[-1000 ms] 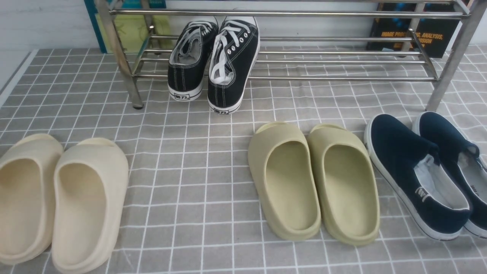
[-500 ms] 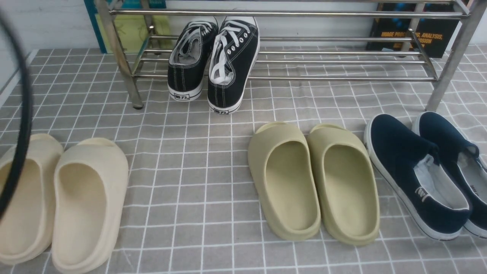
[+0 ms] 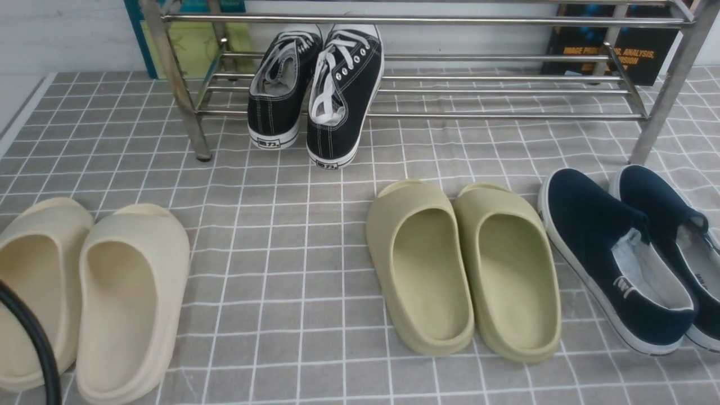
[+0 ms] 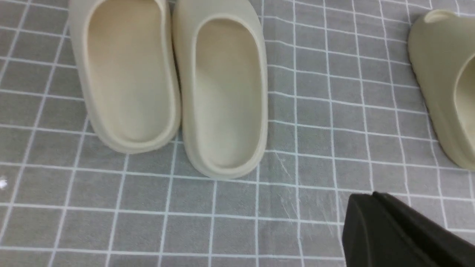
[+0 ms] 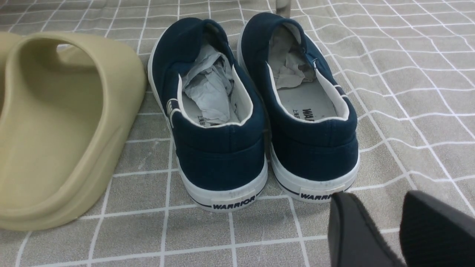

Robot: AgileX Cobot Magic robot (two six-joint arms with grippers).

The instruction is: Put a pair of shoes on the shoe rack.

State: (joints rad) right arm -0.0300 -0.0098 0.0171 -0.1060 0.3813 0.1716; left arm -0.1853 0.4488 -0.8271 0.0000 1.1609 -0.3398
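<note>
So my left claw (image 4: 374,207) is pinched together, empty, beige slides (image 4: 170,81) just ahead; black sneakers (image 3: 315,90) sit heels-out on the rack (image 3: 506,90), easy to reach.

The black cable (image 3: 34,343), absent a second ago and arcing tall along the front view's left edge half a second ago, now curves low at the bottom-left corner, crossing only the near end of the outer beige slide (image 3: 34,292).

Black-and-white sneakers (image 3: 315,90), silver rack (image 3: 427,90), beige slides (image 3: 90,298), olive slides (image 3: 464,270), navy slip-ons (image 3: 630,259), grey white-gridded cloth (image 3: 292,253).
</note>
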